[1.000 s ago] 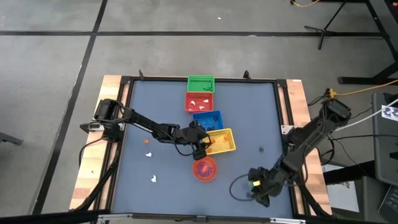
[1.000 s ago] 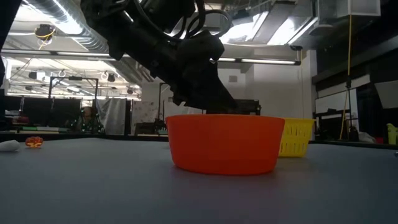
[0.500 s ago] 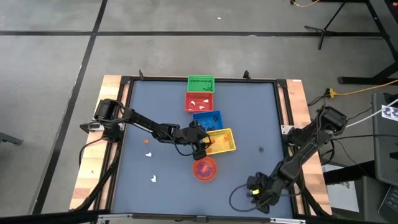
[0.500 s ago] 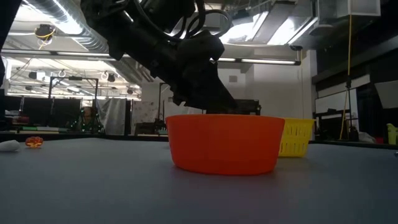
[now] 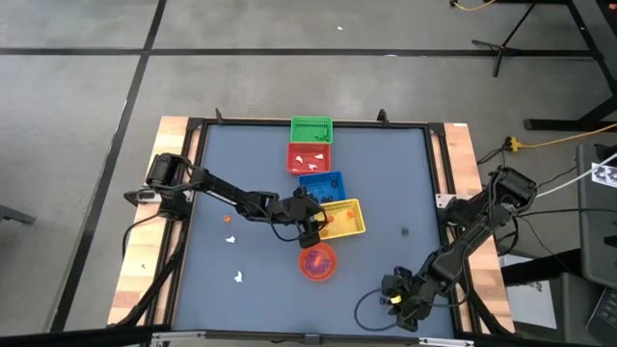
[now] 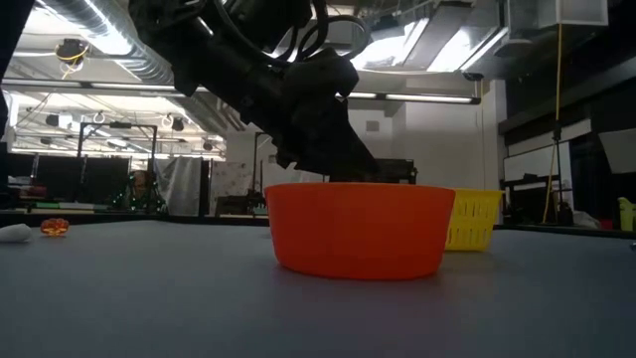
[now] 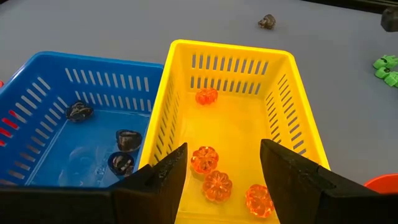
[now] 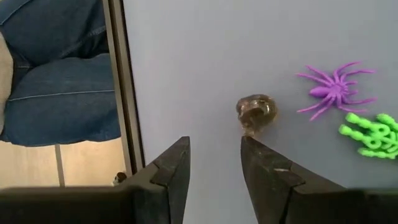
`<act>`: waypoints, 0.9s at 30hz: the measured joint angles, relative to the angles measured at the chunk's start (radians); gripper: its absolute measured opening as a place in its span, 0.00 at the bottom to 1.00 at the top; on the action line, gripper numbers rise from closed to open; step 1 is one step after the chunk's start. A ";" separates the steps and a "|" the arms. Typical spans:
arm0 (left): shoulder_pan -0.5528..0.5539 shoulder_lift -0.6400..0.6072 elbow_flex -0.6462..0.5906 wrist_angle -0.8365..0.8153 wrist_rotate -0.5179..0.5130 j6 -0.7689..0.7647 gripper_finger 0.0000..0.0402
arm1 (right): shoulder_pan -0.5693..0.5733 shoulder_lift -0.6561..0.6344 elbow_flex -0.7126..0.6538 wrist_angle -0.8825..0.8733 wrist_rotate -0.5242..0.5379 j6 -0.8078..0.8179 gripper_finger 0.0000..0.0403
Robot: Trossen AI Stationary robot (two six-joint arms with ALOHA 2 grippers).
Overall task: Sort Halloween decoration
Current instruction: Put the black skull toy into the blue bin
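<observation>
My left gripper [image 7: 222,169] stands open over the yellow basket [image 7: 273,124], which holds several orange pumpkin trinkets [image 7: 216,184]. Beside it, the blue basket [image 7: 37,87] holds dark trinkets [image 7: 128,139]. My right gripper [image 8: 214,157] is open near the table's near right corner [image 5: 400,301], pointing down at bare tabletop. Just beyond its fingers lie a dark trinket [image 8: 256,112], a purple spider [image 8: 333,91] and a green skeleton hand [image 8: 371,134]. White trinkets [image 5: 238,278] and an orange one [image 5: 228,218] lie at the table's left.
The green basket [image 5: 311,129] and the red basket [image 5: 310,157] stand in line behind the blue one. The red-orange bowl [image 5: 318,262] sits just in front of the yellow basket. A lone dark trinket [image 5: 404,230] lies right of centre. A person's jeans-clad legs [image 8: 56,81] show past the table's edge.
My right gripper has moved down and toward the table's near edge, still open. My left gripper has kept still over the yellow basket.
</observation>
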 joint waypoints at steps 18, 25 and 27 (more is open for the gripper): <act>0.000 0.000 0.000 0.000 0.000 0.000 0.47 | 0.000 0.000 0.140 -0.218 0.151 -0.127 0.35; 0.000 0.000 0.000 0.000 0.000 0.000 0.47 | 0.000 0.000 0.140 -0.217 0.172 -0.287 0.35; 0.000 0.000 0.000 0.000 0.000 0.000 0.47 | 0.000 0.000 0.140 -0.217 0.172 -0.292 0.35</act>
